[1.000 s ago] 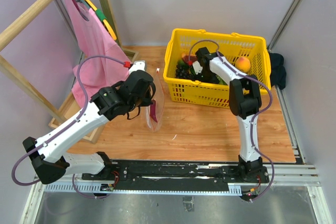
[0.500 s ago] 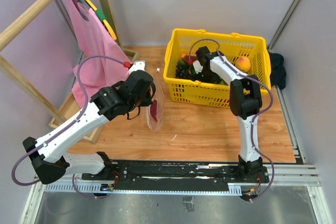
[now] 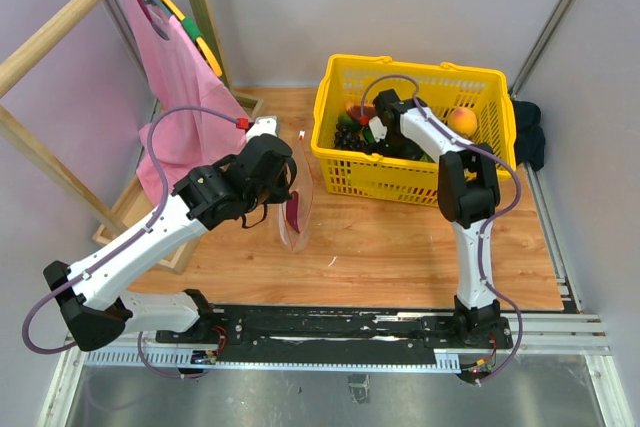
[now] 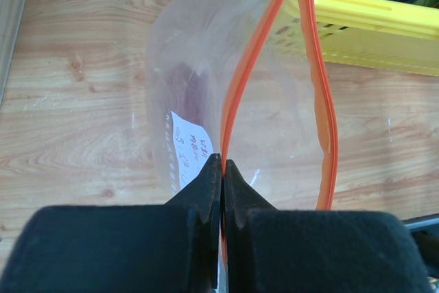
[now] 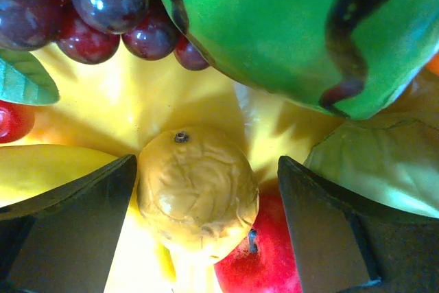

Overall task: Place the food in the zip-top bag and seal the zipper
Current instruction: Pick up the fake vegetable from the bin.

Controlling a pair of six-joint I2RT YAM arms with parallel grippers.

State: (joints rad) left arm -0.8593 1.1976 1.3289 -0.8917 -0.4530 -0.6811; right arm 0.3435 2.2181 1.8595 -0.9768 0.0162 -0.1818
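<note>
Pinching tight with the left gripper (image 4: pixel 221 164) on one side of the thin red-orange zipper strip (image 4: pixel 238 87) along the mouth of the clear, crinkly plastic zip-top bag (image 4: pixel 171 66), black fingers pressed together with the strip between them. Holding the bag upright over the wooden table top (image 3: pixel 400 247), just left of the yellow plastic mesh basket (image 3: pixel 405 175), mouth gaping, the free side of the strip bowing away to the right. Showing through the film: a dark purplish piece of food (image 4: pixel 188 94) and a white paper label (image 4: pixel 192 150) low in the bag.

Reaching with the right gripper (image 5: pixel 206 200) down into the basket, jaws spread wide and gripping nothing. Straddling a wrinkled yellow-tan round fruit (image 5: pixel 197 197) on the basket floor, one black finger (image 5: pixel 68 231) just beside its left flank, the other apart from its right side. Lying around that fruit: a bunch of dark red-purple grapes (image 5: pixel 103 5) at upper left, a large glossy green vegetable (image 5: pixel 288 25) with a dark stripe at upper right, a smooth red piece (image 5: pixel 257 269) touching its lower right edge. Sitting toward the basket's right side in the overhead view, an orange-yellow peach-like fruit (image 3: pixel 462 122). Hanging at far left, a pink cloth (image 3: pixel 170 87) from a wooden rail (image 3: pixel 70 32).
</note>
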